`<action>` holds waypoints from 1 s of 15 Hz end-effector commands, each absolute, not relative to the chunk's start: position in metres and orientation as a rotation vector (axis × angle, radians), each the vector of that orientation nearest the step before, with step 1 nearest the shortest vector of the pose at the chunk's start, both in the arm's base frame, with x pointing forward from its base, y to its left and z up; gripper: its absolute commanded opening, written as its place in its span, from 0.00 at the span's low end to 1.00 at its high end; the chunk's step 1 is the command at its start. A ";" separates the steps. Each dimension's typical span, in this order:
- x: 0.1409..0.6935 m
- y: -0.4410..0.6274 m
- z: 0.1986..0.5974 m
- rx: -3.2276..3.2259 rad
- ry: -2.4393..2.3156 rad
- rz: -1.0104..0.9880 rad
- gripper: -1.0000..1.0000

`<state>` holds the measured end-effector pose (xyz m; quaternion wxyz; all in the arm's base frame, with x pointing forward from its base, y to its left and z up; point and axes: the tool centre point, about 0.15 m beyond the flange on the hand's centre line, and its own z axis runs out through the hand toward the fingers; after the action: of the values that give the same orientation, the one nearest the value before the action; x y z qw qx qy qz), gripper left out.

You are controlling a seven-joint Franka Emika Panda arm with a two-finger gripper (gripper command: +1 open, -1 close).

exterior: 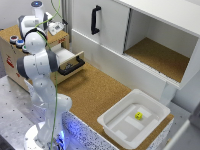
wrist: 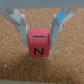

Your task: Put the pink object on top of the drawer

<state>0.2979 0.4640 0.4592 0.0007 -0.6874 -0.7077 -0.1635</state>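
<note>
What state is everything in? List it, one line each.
Gripper: shut on the pink cube.
Pink cube: clamped, over cork.
Drawer: pulled open.
Cabinet: handled door shut, other bay open.
Bin: upright, holding a yellow object.

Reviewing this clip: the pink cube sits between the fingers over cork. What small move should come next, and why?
Probably lower the gripper. The pink cube appears to be held high above cork, and the exterior view puts the arm over the drawer unit's top, so lowering seems due.
</note>
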 end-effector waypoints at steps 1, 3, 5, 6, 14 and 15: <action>0.298 0.513 0.458 -2.233 -2.300 -0.361 0.00; 0.297 0.514 0.453 -2.274 -2.296 -0.364 1.00; 0.298 0.512 0.456 -2.309 -2.251 -0.387 1.00; 0.298 0.511 0.459 -2.315 -2.236 -0.397 1.00; 0.299 0.479 0.496 -2.415 -2.105 -0.476 1.00; 0.300 0.468 0.497 -2.447 -2.077 -0.466 1.00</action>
<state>0.2932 0.4840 0.4722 -0.0156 -0.7202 -0.6715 -0.1737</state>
